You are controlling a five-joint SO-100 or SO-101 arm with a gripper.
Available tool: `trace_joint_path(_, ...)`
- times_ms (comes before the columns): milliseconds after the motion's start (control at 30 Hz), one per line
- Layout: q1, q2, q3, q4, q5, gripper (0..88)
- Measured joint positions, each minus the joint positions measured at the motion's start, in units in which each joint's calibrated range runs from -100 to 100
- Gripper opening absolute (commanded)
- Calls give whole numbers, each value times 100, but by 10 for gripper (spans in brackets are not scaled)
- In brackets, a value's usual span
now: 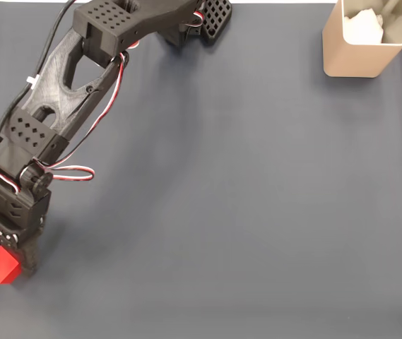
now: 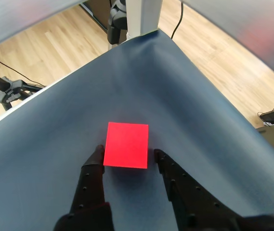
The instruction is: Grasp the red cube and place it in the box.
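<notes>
Fingertips (image 2: 97, 153) sit either side of the red cube (image 2: 125, 145) in the wrist view, gripper (image 2: 127, 154) parted and nothing clamped, the left one about touching the cube's edge and only the tips reaching its near end. Close now and that shallow bite could squirt the cube forward, or twist it, toward the cloth's (image 2: 185, 96) near edge (drop-off just beyond!). Farther off, the box (image 1: 359, 42) waits at the opposite corner, so a weak grip risks a mid-carry drop.
</notes>
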Motion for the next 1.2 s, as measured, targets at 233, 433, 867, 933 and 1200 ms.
trace_joint_path(233, 0, -17, 36, 8, 49, 216)
trace_joint_path(433, 0, -17, 36, 8, 15, 216)
trace_joint_path(867, 0, -17, 36, -56, -93, 133)
trace_joint_path(933, -15, -17, 36, -72, -78, 124)
trace_joint_path(1200, -30, -43, 36, -95, -98, 110)
